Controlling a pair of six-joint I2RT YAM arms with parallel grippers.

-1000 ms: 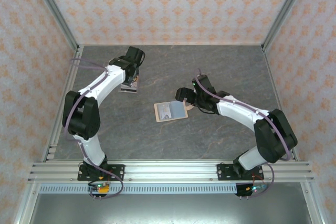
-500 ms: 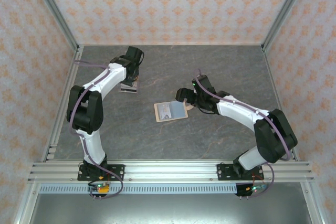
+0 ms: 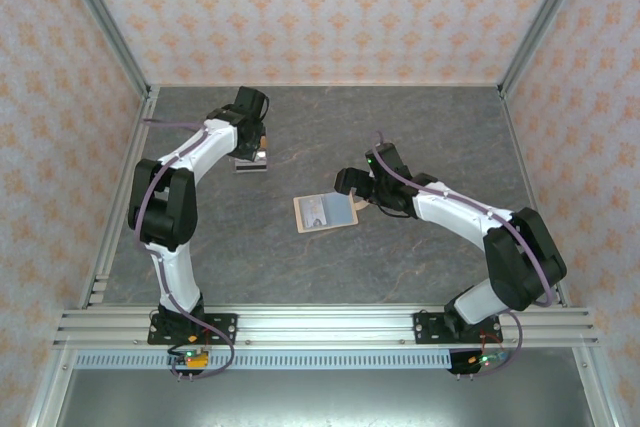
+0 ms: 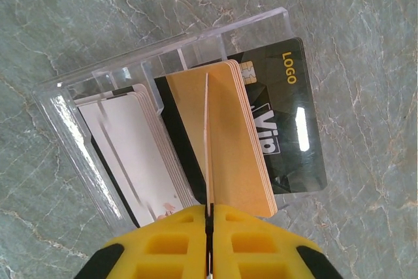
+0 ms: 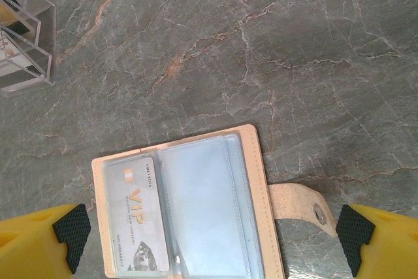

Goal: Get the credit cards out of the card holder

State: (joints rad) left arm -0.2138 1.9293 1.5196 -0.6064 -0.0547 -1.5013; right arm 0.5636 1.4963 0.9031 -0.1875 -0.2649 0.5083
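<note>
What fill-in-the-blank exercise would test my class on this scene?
The left end effector pinches a thin tan card, while the right end effector holds ___.
The card holder lies ___ on the table.
The black card in the clear tray bears the yellow word ___.
The grey card inside the card holder reads ___.
Missing words: nothing; open; LOGO; VIP

Bare table (image 3: pixel 430 127) apparently surrounds the card holder (image 3: pixel 325 213).

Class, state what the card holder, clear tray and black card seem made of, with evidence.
Card holder: likely leather or imitation, matte beige, grainy strap; glossy clear plastic pockets. Clear tray: rigid transparent plastic, perhaps acrylic; bright edge glints. Black card: glossy plastic; reflected light streak.
</note>
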